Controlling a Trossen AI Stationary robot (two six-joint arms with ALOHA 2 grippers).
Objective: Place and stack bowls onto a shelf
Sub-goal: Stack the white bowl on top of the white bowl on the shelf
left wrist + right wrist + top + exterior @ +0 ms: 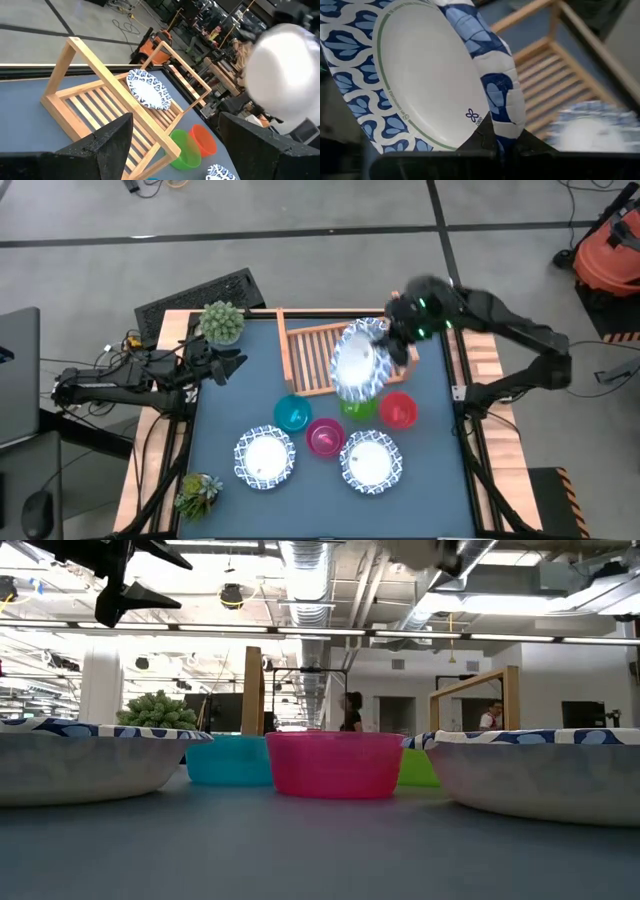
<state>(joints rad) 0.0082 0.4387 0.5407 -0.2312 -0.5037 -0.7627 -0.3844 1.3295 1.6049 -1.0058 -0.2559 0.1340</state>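
The wooden shelf stands at the table's far middle. One white bowl with a blue patterned rim lies on its slats. My right gripper is above the shelf's right end, shut on a second patterned bowl. Two more patterned bowls rest on the table near the front. The teal, magenta, green and red bowls stand in front of the shelf. My left gripper is open and empty, left of the shelf. My right gripper pinches the patterned bowl by its rim, one finger on the inner side and one on the outer. The fingers come from the table's right. The bowl stands tilted on edge, lifted clear above the shelf's right part, its white underside toward the left arm.
A potted plant stands at the shelf's far left corner and another at the table's near left. A black panel lies beyond the far left edge. Bare table lies between the left gripper and the teal bowl.
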